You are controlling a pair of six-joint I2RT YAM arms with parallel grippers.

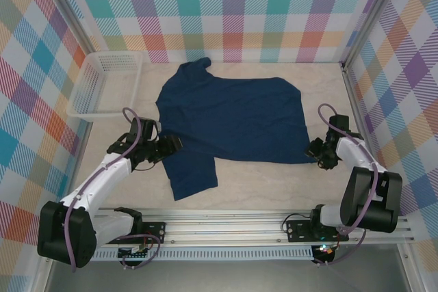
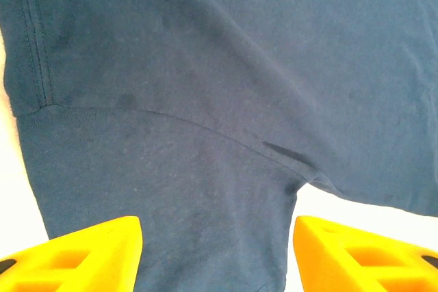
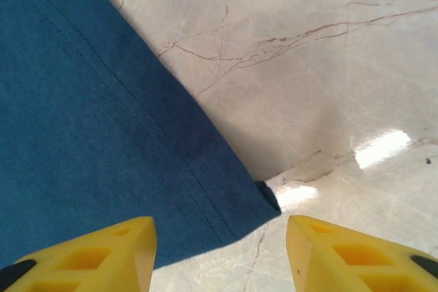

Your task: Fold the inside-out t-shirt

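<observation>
Listing stock as seen: t-shirt (image 1: 233, 117), navy, qty 1, spread on the counter (image 1: 274, 182) approx. mid-field. Body lies flat w/ hem toward the right side and neck end toward the far left. One short sleeve (image 1: 193, 177) sticks out toward the near edge. Stitched seams show in both wrist views, consistent w/ inside-out. Fold status, judged: no fold made yet, single layer apart from minor creasing at the underarm, so all folds are left to do and the task is approx. at its start. Left claw (image 1: 168, 147), qty 1: fingers apart at medium width, set over the underarm/sleeve seam, nothing pinched. Right claw (image 1: 320, 154), qty 1: fingers likewise apart, poised at the near right hem corner (image 3: 263, 203), which lies on the counter just ahead of the tips, not gripped. Est. next step: each claw takes its edge for the first fold. Other items: white mesh basket (image 1: 106, 83), qty 1, far left, near the shirt but not touching. Arms, qty 2.
</observation>
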